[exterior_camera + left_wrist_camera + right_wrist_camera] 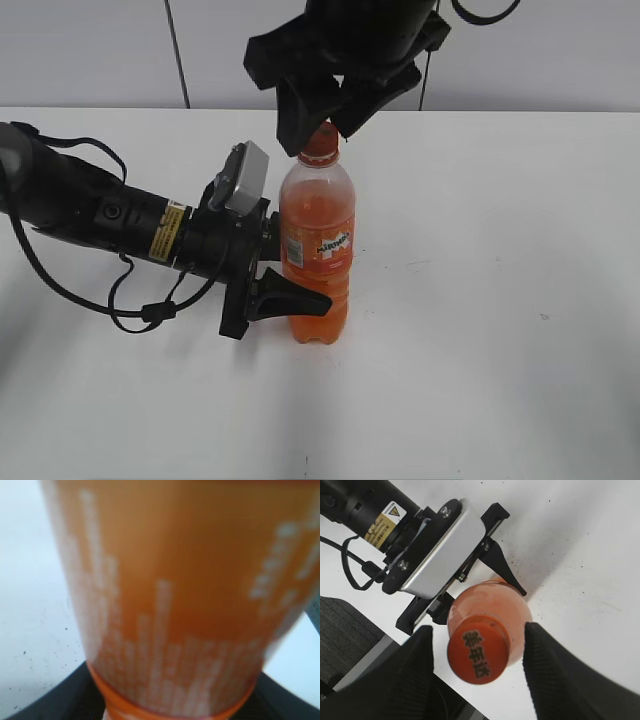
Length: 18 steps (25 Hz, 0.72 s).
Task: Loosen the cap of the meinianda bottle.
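Overhead, the right gripper (322, 125) hangs straight down over the cap (320, 141), its two black fingers (407, 680) spread to either side of it; the right wrist view shows a clear gap between each pad and the cap's rim, so the jaws stand open around the cap without touching it. That cap is orange, with dark characters on its top, and sits screwed on the neck of the meinianda bottle (317, 250). Lower down, the left gripper (290, 270) reaches in from the left, level with the table (500, 300), and its jaws are closed on the bottle's lower body near the bottom edge of the orange label; one dark finger (290, 298) shows across the front of the bottle. Through the left wrist camera the label fills almost the whole picture, blurred, with white bars of print on orange. Upright on the white table, the bottle stands near the middle of the exterior view, filled with orange drink almost to the shoulder. Behind the table runs a pale grey wall (560, 50).
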Each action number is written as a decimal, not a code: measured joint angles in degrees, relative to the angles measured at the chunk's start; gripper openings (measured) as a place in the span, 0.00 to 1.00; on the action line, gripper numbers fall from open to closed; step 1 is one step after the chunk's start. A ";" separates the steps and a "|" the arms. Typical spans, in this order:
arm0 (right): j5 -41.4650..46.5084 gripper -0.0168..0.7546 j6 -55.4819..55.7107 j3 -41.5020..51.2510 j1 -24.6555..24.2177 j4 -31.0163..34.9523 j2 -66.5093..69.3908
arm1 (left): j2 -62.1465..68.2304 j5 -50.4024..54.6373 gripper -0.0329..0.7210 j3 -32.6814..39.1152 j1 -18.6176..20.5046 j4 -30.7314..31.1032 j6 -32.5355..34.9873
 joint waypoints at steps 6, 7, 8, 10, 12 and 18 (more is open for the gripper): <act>0.00 0.49 0.00 0.00 0.00 0.00 0.40 | 0.00 0.00 0.58 0.00 0.00 0.00 0.04; 0.00 0.45 0.00 0.00 0.00 0.05 0.40 | 0.00 0.00 0.58 0.00 0.00 0.00 0.04; 0.00 0.42 0.00 0.00 0.00 0.04 0.40 | 0.00 0.00 0.58 0.00 0.00 0.00 0.04; 0.00 0.38 0.00 0.00 0.00 0.04 0.40 | 0.00 0.00 0.58 0.00 0.00 0.00 0.04; 0.00 0.38 -0.48 0.00 0.00 0.04 0.40 | 0.00 0.00 0.58 0.00 0.00 0.00 0.04; 0.00 0.38 -15.20 0.00 0.00 0.30 0.40 | 0.00 -0.02 0.58 0.00 0.00 0.04 0.09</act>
